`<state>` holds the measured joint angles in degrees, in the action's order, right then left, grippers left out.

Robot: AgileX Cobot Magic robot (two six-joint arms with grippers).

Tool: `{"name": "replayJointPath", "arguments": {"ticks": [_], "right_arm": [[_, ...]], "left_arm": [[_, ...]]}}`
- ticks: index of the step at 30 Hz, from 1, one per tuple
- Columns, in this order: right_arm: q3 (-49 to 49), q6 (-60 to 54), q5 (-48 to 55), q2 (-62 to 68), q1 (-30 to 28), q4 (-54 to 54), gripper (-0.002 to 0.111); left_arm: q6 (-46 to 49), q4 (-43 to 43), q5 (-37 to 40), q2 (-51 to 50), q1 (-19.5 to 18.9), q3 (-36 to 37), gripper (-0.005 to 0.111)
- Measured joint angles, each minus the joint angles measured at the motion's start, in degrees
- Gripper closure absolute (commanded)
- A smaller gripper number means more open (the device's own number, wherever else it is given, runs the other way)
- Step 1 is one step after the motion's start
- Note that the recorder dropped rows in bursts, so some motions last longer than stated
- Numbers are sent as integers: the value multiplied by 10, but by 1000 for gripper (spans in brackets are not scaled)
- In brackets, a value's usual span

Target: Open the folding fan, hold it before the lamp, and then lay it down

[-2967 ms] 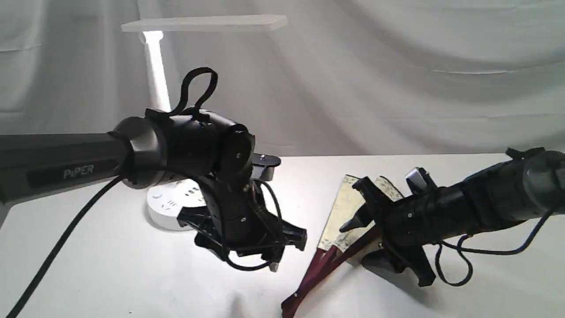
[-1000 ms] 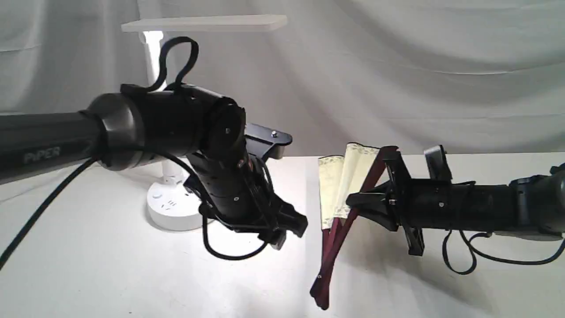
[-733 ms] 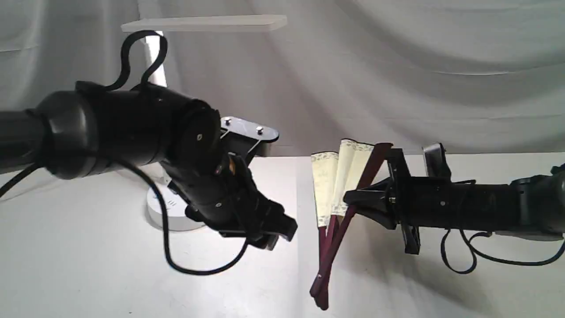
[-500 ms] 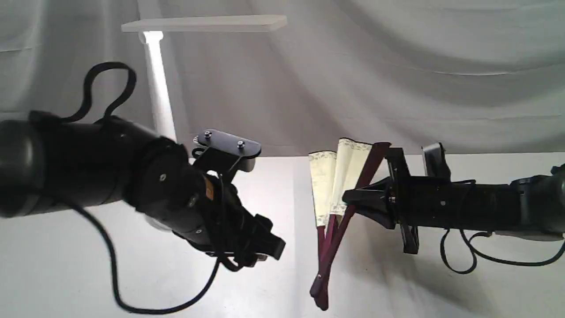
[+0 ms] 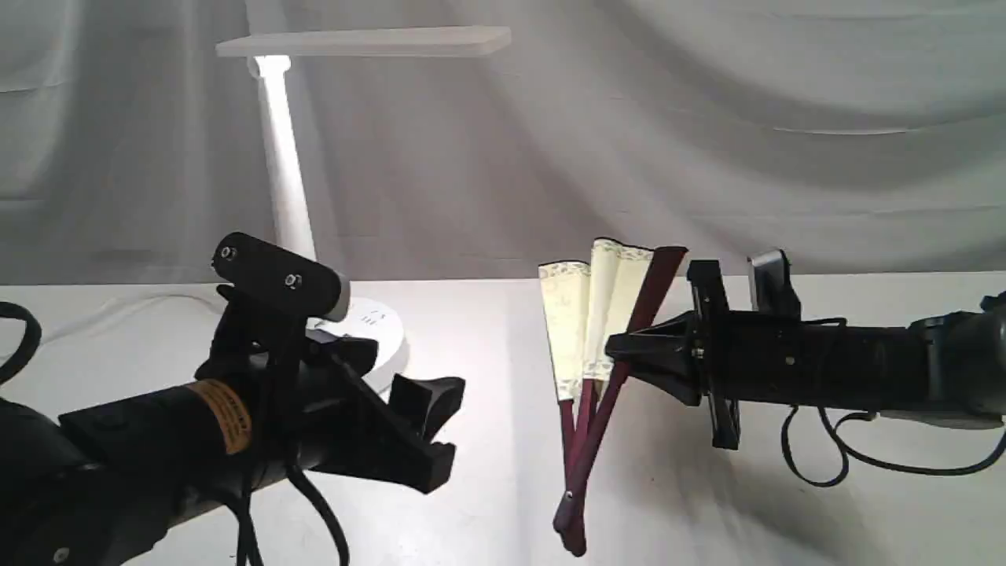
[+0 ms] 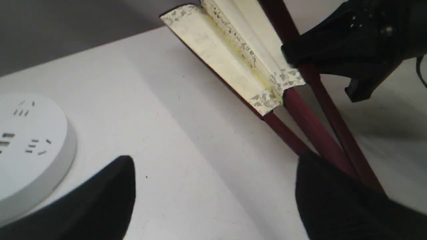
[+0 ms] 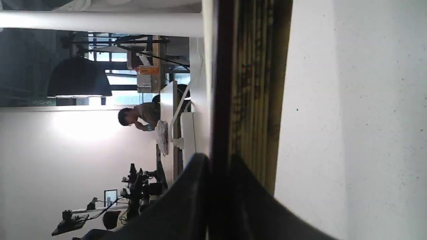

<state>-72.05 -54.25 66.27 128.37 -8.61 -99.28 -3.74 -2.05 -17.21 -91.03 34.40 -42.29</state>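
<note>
Over white tabletop (image 5: 487,354), left hand (image 5: 444,428), spread apart, faces the near-upright folding fan (image 5: 567,330), seemingly clamped by right hand (image 5: 617,350).

Left arm (image 5: 157,432) hides part of lamp (image 5: 285,181) base; folding fan (image 7: 253,83) blurred in right wrist view, calligraphy unreadable.

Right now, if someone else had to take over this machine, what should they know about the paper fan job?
Right gripper: shut on the outer dark maroon rib of the cream-yellow pleated paper folding fan, holding it upright, pivot end down near the white table.
Left gripper: open, empty, raised, aimed at the fan's ribs.
White desk lamp with flat head: lit, at the back left.
Done: fan lifted, only a few pleats spread.
Left: open it fully, hold it before the lamp, lay it down.
</note>
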Motion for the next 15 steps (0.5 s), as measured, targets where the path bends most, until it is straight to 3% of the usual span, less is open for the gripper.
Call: {"name": "replayJointPath", "arguments": {"ticks": [7,15], "right_arm": [[0,-1,5,0,0,0,108],[0,-31,21,0,0,0,108]], "left_arm": [[18,-19,-62,0,0,8,42],[11,-48,-306,1,0,90,74]]}}
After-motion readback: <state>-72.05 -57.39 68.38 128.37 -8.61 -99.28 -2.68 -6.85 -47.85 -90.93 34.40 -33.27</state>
